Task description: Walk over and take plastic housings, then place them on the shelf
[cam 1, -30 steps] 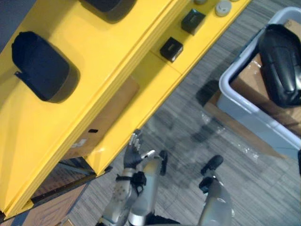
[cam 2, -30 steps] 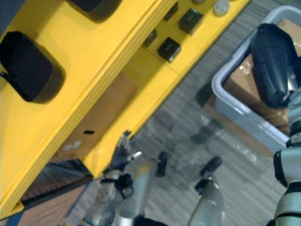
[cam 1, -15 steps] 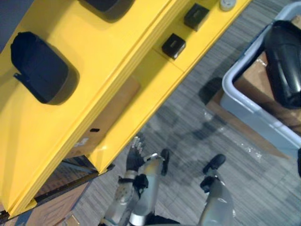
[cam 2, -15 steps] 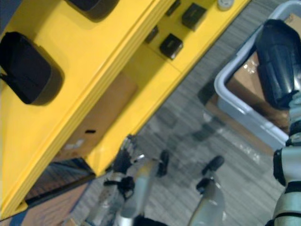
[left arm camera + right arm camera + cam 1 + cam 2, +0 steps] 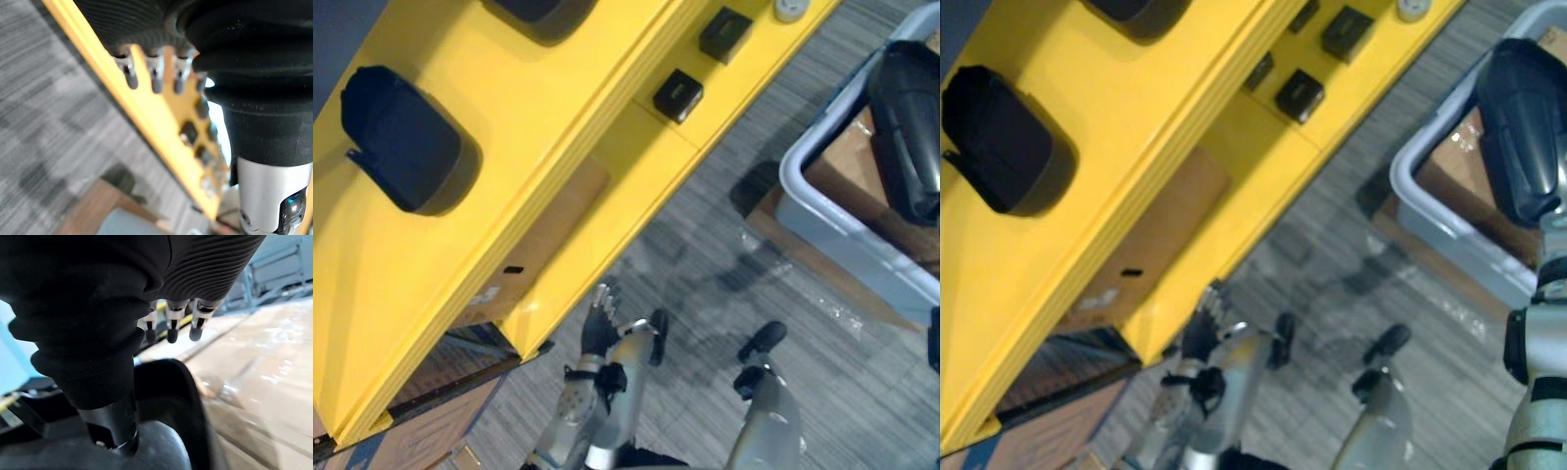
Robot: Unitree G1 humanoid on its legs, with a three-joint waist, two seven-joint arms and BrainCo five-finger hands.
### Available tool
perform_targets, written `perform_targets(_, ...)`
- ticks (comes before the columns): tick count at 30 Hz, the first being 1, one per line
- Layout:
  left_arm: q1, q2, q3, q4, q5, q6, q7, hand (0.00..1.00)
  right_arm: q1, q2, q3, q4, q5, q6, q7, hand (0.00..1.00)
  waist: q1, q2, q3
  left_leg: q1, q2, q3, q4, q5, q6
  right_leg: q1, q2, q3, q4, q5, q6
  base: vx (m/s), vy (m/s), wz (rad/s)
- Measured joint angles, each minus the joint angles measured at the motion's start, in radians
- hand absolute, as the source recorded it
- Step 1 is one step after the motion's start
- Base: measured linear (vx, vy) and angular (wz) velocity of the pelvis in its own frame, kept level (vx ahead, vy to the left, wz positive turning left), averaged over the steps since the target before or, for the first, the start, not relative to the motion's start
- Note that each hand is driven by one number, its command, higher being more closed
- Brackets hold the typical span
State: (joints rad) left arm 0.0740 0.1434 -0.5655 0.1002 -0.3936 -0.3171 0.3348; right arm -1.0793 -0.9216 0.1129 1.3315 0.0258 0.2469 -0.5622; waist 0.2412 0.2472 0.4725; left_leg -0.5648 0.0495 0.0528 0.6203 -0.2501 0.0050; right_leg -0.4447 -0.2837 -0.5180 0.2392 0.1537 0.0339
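Plastic housing (image 5: 909, 127), black and glossy, lies in a grey bin (image 5: 803, 162) on cardboard (image 5: 842, 166), well apart from the yellow shelf (image 5: 558, 127), where another housing (image 5: 406, 137) already sits. The right robot hand (image 5: 169, 333) hangs over its rim with the fingers loose and not closed on anything. The left robot hand (image 5: 597, 328) is relaxed and empty beside the shelf edge. The shell looks thin, stiff and light, probably easy to lift. Its smooth curved back would likely slip under dark fingertips, so the rim seems the better hold: fingers over the edge, thumb beneath, with moderate squeeze so the wall doesn't flex.
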Motion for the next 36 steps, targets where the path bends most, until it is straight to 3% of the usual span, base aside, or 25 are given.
perform_targets(7,-0.032,-0.024,-0.008,0.000,-0.001,0.015,0.012,0.00,-0.008,-0.016,-0.030,0.016,-0.001,0.030,0.006,0.00,0.020,0.027,-0.020,-0.009,-0.009,-0.007,0.002,0.000,0.000,-0.017,-0.016,-0.002,0.034,-0.022,0.003,-0.02,0.036,0.04)
perform_targets(8,-0.039,-0.027,-0.008,0.000,-0.001,0.015,0.012,0.00,-0.018,-0.018,-0.030,0.015,-0.001,0.038,0.014,1.00,0.021,0.029,-0.021,-0.015,-0.009,-0.008,0.003,0.000,0.000,-0.023,-0.017,-0.003,0.039,-0.025,0.001,-0.05,0.023,0.01)
perform_targets(13,-0.063,-0.032,-0.009,0.007,-0.002,0.030,0.013,0.00,-0.039,-0.040,-0.012,-0.001,-0.049,0.070,0.099,1.00,0.025,0.030,-0.021,-0.033,-0.008,-0.011,0.010,0.000,0.000,-0.042,-0.020,-0.004,0.052,-0.032,-0.001,-0.04,0.022,0.01)
perform_targets(18,-0.079,-0.031,-0.003,0.031,-0.003,0.028,0.004,0.00,-0.040,-0.101,0.079,-0.009,-0.219,0.116,0.199,1.00,0.033,0.039,-0.028,-0.046,-0.006,-0.023,0.015,0.000,0.000,-0.043,-0.018,-0.020,0.053,-0.035,-0.003,-0.02,0.036,0.05)
perform_targets(24,-0.080,-0.005,0.006,0.027,-0.002,0.023,-0.012,0.00,-0.045,-0.107,0.150,-0.005,-0.281,0.174,0.235,1.00,0.048,0.039,-0.029,-0.047,-0.001,-0.033,0.019,0.001,-0.003,-0.038,-0.011,-0.030,0.050,-0.034,-0.003,0.00,0.010,0.02)
perform_targets(29,-0.054,0.018,0.057,-0.019,-0.002,0.016,-0.032,0.00,-0.032,-0.096,0.153,0.016,-0.234,0.169,0.233,1.00,0.049,0.039,-0.028,-0.023,0.000,-0.048,0.019,0.001,-0.004,0.011,0.000,-0.051,0.021,-0.032,-0.001,-0.03,0.046,0.08)
perform_targets(36,0.021,0.048,0.107,-0.087,-0.001,0.008,-0.036,0.00,-0.009,-0.084,0.125,0.013,-0.219,0.060,0.123,1.00,0.038,0.020,-0.015,0.015,0.009,-0.056,0.015,-0.001,-0.007,0.073,0.026,-0.057,-0.032,-0.002,0.009,-0.03,0.054,0.01)
